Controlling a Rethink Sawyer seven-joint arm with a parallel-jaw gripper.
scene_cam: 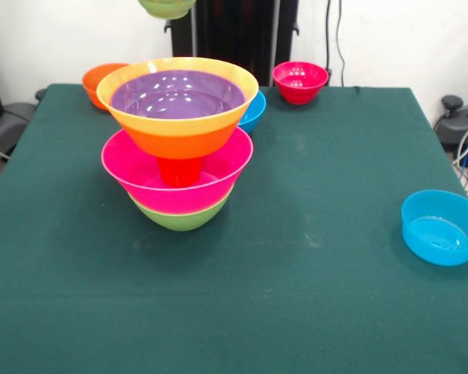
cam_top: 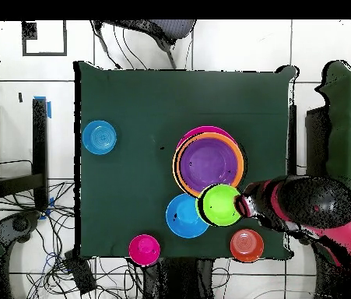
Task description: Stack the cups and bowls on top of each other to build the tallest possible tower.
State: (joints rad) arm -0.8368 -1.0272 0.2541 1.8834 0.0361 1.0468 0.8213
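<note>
A small green bowl [cam_top: 222, 205] is carried aloft, mouth up, at the end of the arm [cam_top: 318, 214]. The pincer itself is seen from overhead at its edge, clamped on the rim. The tower [scene_cam: 178, 148] stands just beside and below: green bowl lowest, pink next, an orange cup, then the orange bowl lined with purple, its axis upright. A placing step seems in hand; next, the green bowl would need centring over the purple bowl [cam_top: 206, 163] and lowering level.
</note>
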